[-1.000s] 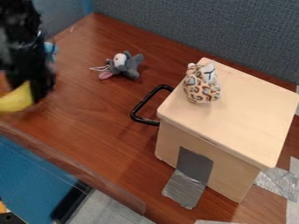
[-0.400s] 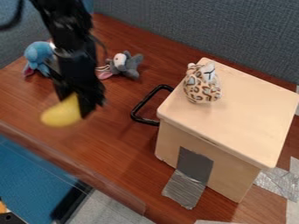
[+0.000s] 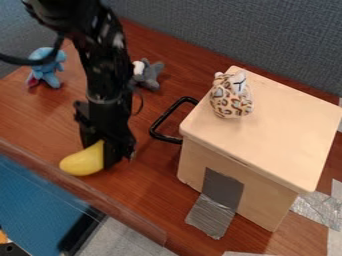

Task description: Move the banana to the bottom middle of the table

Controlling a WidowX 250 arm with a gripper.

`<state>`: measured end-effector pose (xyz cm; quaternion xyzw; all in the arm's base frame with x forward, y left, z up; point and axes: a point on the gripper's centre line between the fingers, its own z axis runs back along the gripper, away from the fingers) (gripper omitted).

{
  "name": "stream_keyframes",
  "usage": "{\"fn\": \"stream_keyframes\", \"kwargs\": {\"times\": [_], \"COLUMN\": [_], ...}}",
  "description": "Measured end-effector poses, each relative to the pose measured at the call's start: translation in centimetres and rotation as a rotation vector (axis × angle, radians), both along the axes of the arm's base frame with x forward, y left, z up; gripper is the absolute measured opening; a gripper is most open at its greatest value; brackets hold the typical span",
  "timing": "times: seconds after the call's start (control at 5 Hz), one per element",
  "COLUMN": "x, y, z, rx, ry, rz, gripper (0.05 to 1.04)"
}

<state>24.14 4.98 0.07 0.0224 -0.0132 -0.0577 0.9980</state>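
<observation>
Brown wood table (image 3: 147,175), grey-blue fabric partition (image 3: 200,25) behind it. Compared to a moment ago, the banana (image 3: 83,161) is lower, closer to the near edge at lower left, pinched in the gripper (image 3: 109,156), maybe touching wood. Spotted plush (image 3: 230,97) sits atop the wooden box (image 3: 280,132); can't see inside.

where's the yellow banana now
The yellow banana is in the black tool, lower left in the camera view, near the front edge of the brown wooden table.
</observation>
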Motion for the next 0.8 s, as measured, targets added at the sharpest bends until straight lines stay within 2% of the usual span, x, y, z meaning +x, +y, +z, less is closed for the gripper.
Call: {"fn": "stream_keyframes", "kwargs": {"times": [0.2, 0.4, 0.6, 0.8], "x": [0.0, -0.4, -0.2, -0.2], "y": [0.2, 0.3, 0.4, 0.8], "z": [-0.4, -0.5, 3.0, 6.1], "rx": [0.01, 0.012, 0.009, -0.006], "ry": [0.006, 0.009, -0.07, -0.157], "rz": [0.005, 0.002, 0.033, 0.05], "gripper": [0.608, 0.911, 1.011, 1.006]}}
